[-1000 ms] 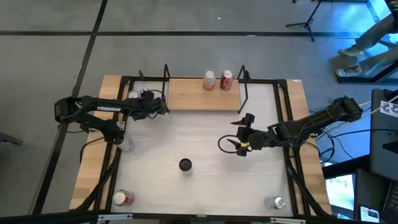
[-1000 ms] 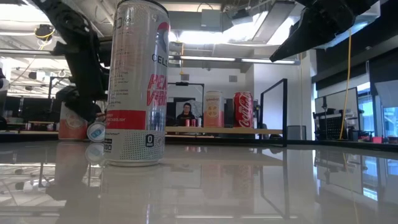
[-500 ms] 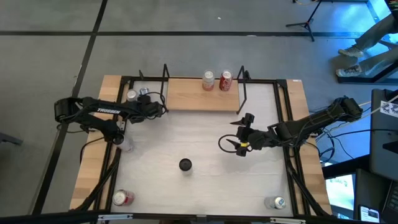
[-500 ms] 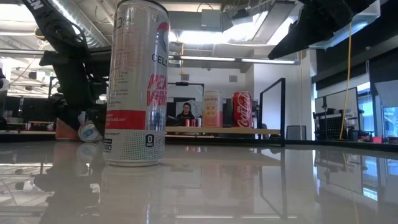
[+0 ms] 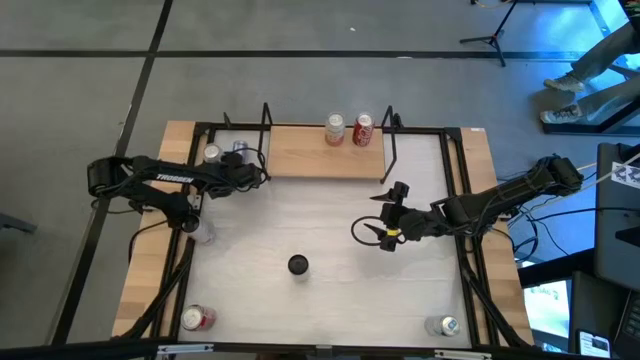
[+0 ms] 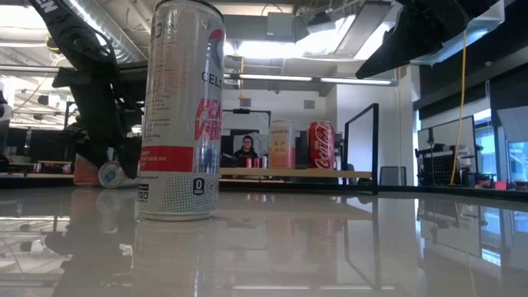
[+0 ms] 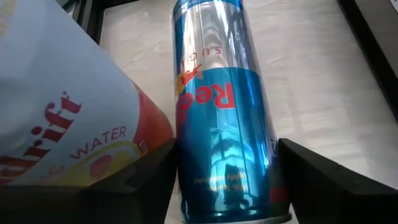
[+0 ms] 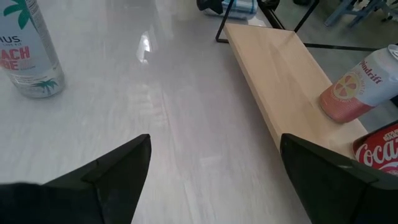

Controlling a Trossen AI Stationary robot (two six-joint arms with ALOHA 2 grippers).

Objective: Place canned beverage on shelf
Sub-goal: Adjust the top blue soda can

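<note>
Two cans [image 5: 336, 129] stand on one shelf [image 5: 300, 152]; about six more cans [image 5: 298, 264] sit on the counter [image 5: 320, 215], and two arms [image 5: 160, 180].

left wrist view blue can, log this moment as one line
left tool: astride lying blue can, beside shelf | grip: not confirmed | right tool: open, mid-table, empty | shelf: two cans
</note>
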